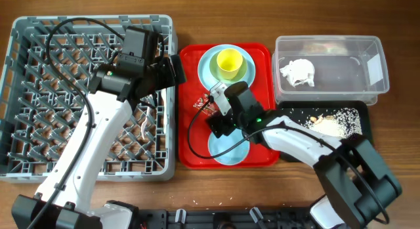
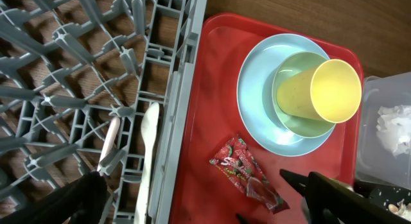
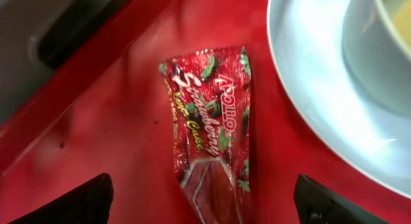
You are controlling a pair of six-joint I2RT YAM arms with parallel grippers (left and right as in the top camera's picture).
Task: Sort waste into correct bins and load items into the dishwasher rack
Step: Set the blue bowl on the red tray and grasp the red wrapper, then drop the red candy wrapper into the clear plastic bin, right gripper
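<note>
Snack wrapper lies flat on the red tray, just beside the plate that carries the bowl and yellow cup. Right claw hangs directly above it, fingers spread to either side, empty. Left claw, likewise spread and empty, hangs over the rack edge. Napkin sits in the clear tub; rice scraps in the black tray, on the counter.
</note>
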